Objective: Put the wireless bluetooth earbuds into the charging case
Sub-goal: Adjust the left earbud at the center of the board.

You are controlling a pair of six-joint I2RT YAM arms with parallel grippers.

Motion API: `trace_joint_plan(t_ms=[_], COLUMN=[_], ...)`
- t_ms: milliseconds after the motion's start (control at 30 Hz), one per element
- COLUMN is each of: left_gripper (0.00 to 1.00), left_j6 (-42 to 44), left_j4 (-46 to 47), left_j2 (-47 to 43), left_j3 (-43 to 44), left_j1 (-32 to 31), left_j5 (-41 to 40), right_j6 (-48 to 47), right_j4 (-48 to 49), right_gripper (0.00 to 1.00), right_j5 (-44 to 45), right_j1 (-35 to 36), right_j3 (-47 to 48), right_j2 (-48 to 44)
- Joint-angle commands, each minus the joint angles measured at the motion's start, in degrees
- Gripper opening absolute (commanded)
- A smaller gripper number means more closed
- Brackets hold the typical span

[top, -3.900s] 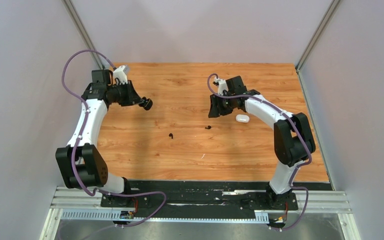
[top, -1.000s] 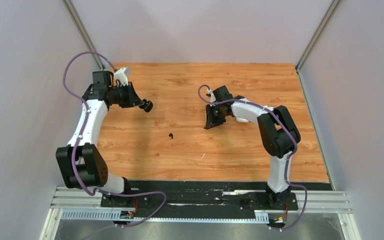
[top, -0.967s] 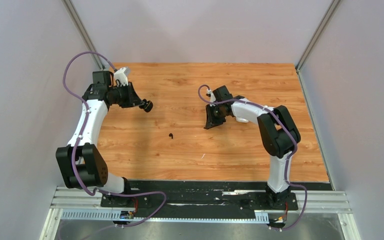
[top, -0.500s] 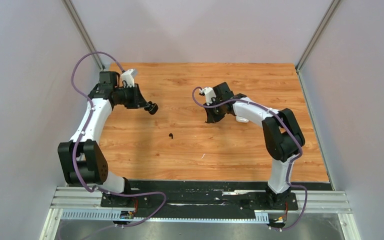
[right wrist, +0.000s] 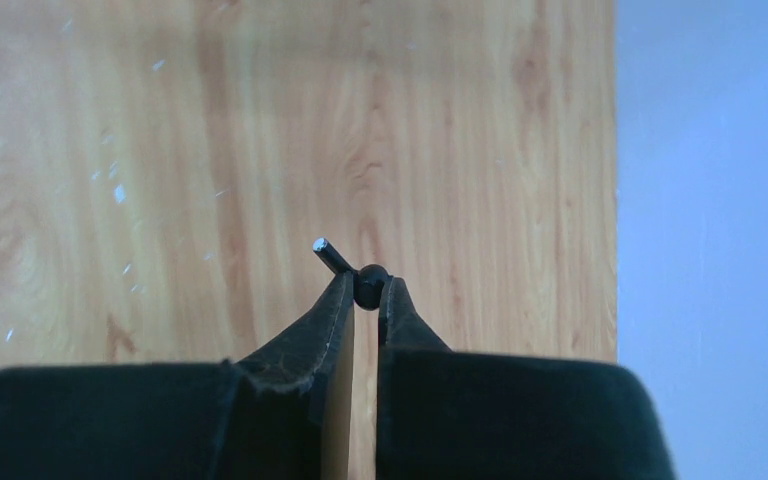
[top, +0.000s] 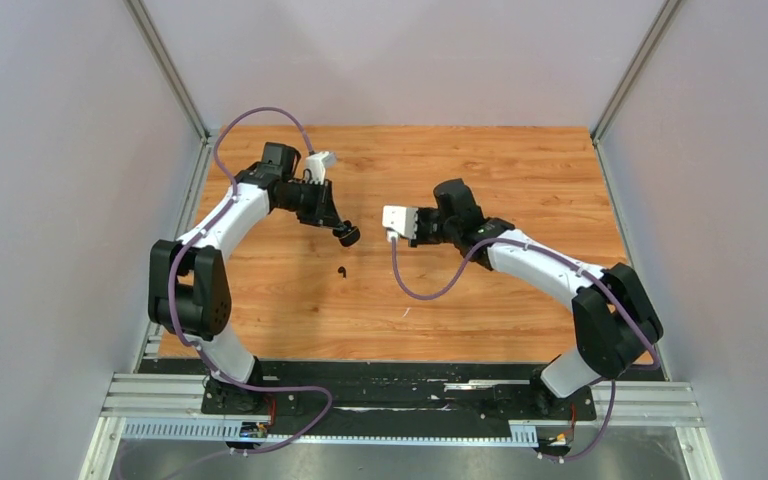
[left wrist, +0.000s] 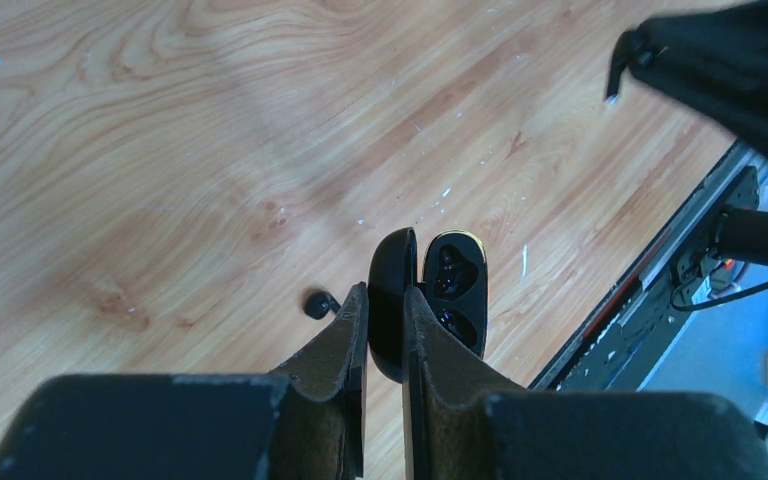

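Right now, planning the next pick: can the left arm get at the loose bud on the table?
Probably not to grasp: its end effector is shut on the case lid, though the bud lies close, unobstructed.

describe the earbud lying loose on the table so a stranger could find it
On the wooden table, look near the middle, toward the arm bases from the left gripper, which holds the open black charging case. The tiny black earbud lies there alone on the wood; the other black earbud is pinched in the right gripper.
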Motion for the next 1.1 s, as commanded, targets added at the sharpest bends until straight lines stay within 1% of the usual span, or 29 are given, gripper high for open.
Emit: trace_joint_plan(t_ms=[0, 100, 133, 267, 367, 467, 700, 867, 967, 1067], left_gripper=[0.0, 0.0, 0.0, 0.0, 0.0, 0.0, 0.0, 0.0, 0.0, 0.0], left_j6=[0.6, 1.7, 1.7, 1.8, 1.8, 1.9, 2.3, 2.3, 2.2, 2.2], left_j4=[0.7, -0.1, -0.2, 0.0, 0.0, -0.1, -1.1, -1.5, -1.4, -1.1], left_j2=[-1.2, -2.7, -3.1, -5.1, -5.9, -5.9, -6.2, -6.5, -6.5, -6.3], left_j3=[2.6, 1.8, 1.2, -0.5, -1.0, -0.7, -0.1, -0.1, -0.4, -0.5], left_j1=[0.1, 0.2, 0.2, 0.1, 0.1, 0.1, 0.1, 0.1, 0.1, 0.1], left_j5=[0.5, -0.2, -0.3, -0.6, -0.8, -0.8, -0.9, -0.9, -0.9, -0.6], right_j6=[-22.9, -35.1, -37.7, -42.8, -42.8, -41.7, -39.2, -36.0, -34.1, -31.5], right_j4=[-11.0, -18.3, -20.0, -26.9, -32.4, -36.6, -39.2, -39.9, -39.9, -40.0], right_gripper=[0.0, 0.0, 0.0, 0.0, 0.0, 0.03, 0.08, 0.17, 0.26, 0.34], right_j5=[-6.7, -7.7, -7.5, -6.6, -5.2, -4.6, -3.6, -3.3, -3.4, -3.4], right_j1=[0.4, 0.4, 0.4, 0.9, 1.6, 2.2, 3.9, 4.6, 4.6, 4.5], right_j3=[-4.3, -9.0, -10.1, -9.5, -6.1, -2.5, 2.2, 4.1, 4.7, 5.5], right_j2=[-2.8, -5.5, -6.5, -5.8, -2.3, 2.3, 9.2, 11.8, 11.7, 10.3])
